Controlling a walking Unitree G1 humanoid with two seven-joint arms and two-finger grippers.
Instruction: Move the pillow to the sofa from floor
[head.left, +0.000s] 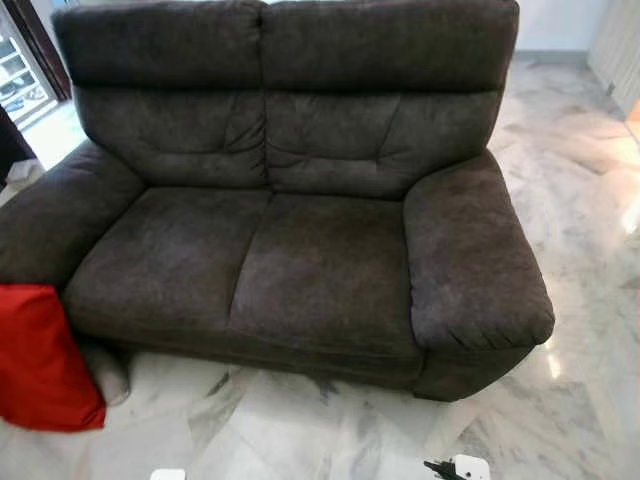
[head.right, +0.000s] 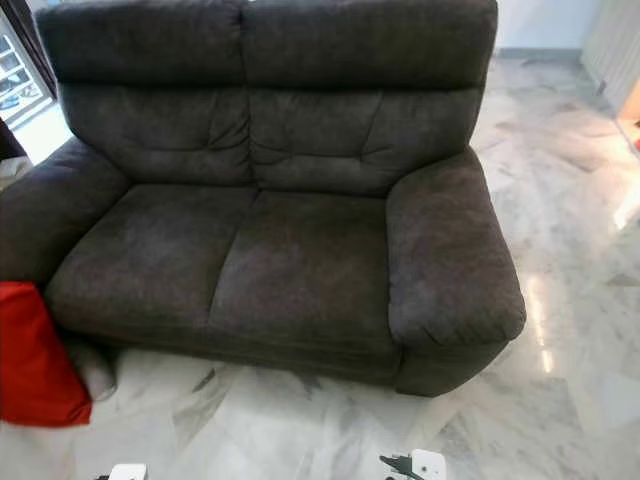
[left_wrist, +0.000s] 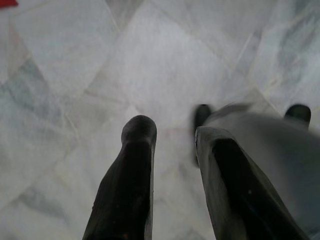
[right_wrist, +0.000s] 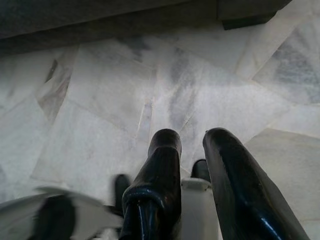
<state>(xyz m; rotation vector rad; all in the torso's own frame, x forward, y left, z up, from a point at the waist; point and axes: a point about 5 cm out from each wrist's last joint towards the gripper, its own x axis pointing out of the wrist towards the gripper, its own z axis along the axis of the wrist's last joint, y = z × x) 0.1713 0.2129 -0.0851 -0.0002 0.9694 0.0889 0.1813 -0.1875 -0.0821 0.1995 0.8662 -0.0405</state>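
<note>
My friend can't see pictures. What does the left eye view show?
A big dark grey sofa with two bare seat cushions stands on a white marble floor. A red pillow sits on the floor, against the front of the sofa's arm on the robot's left.

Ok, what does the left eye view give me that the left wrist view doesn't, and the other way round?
Left eye view: the whole dark grey sofa with bare seat cushions, and the red pillow standing on the floor against the sofa's front corner on the robot's left.

Left wrist view: the left gripper up close, its two black fingers apart with nothing between them, pointing down at the floor, well apart from the pillow.

Both: the white marble floor, and the pillow, which in the wrist view is just a red sliver at the frame's corner.
</note>
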